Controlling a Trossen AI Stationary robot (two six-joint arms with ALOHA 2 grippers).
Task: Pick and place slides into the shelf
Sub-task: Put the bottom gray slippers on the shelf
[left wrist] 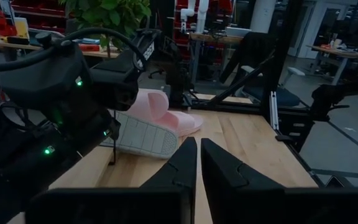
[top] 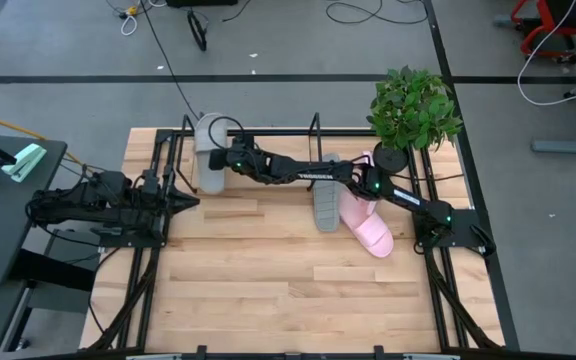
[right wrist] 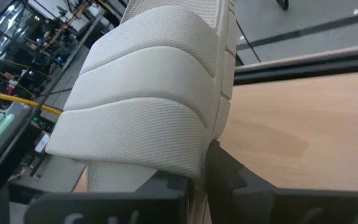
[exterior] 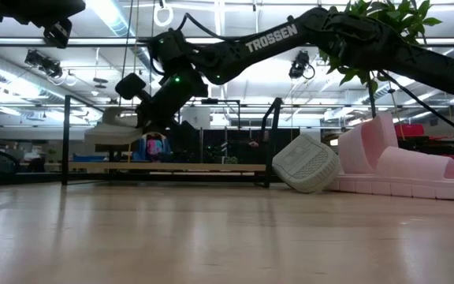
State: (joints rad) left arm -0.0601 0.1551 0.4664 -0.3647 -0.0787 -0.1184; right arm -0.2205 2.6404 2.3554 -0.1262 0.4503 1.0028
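My right gripper reaches across the table's far side and is shut on a grey slide, holding it in the air over the left end of the black wire shelf. The second grey slide lies tipped on its side edge, leaning against the pink pair. One pink slide lies flat on its sole. The other pink slide stands up behind it. My left gripper waits shut at the table's left edge. My right gripper pinches the grey slide between its two fingers at the strap end. One finger lies against the sole side, the other on the strap side. The fingers come level from the table's right, across the slide. The slide is lifted clear and roughly level.
A potted plant stands at the far right corner beside the right arm. The shelf's looped uprights rise at both ends. Black arm-mount rails run along both table sides. Bare wood fills the near half.
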